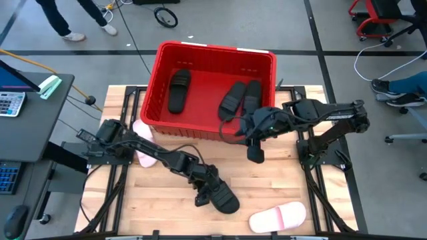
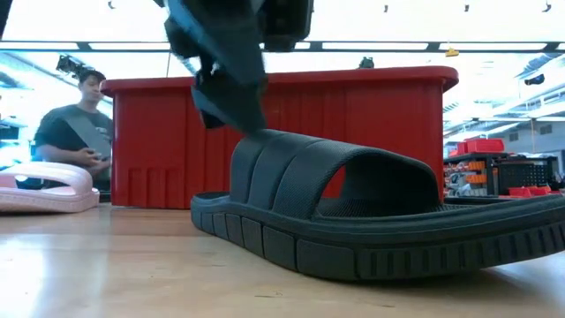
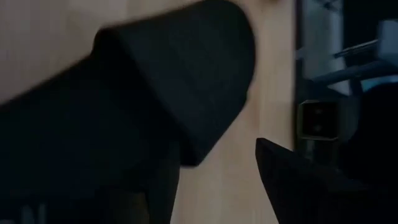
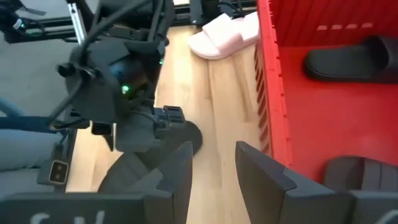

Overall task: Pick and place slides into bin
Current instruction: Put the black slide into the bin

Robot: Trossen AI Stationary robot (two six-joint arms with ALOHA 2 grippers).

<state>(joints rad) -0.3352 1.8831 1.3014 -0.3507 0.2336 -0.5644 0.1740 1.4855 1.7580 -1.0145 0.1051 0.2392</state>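
The table (image 1: 267, 190) is pale wooden planking set on a dark frame, standing on a grey floor (image 1: 300, 27) crossed by cables, with a side desk (image 1: 30, 127) carrying a calculator (image 1: 10, 103) beyond the table's left edge. In the low view a person (image 2: 75, 132) in a dark top stands behind the bin (image 1: 160, 80), under bright ceiling lights. The bin is a bright red crate with ribbed walls and a thick rim, sitting at the table's far edge; three matte black slides lie on its floor, one (image 1: 179, 90) alone and two (image 1: 240, 99) side by side. In front of the bin, near the table's front edge, a fourth black slide (image 2: 353, 216) with a wide ribbed strap and a grooved sole rests flat, and the left gripper (image 1: 205, 190) is above it with the jaws part open. A pale pink slide (image 1: 278, 217) lies beside that one, and another pink slide (image 1: 143, 143) sits against the bin's front left corner. The right gripper (image 1: 255, 152) hangs just in front of the bin's front wall, jaws narrowly apart and holding nothing.
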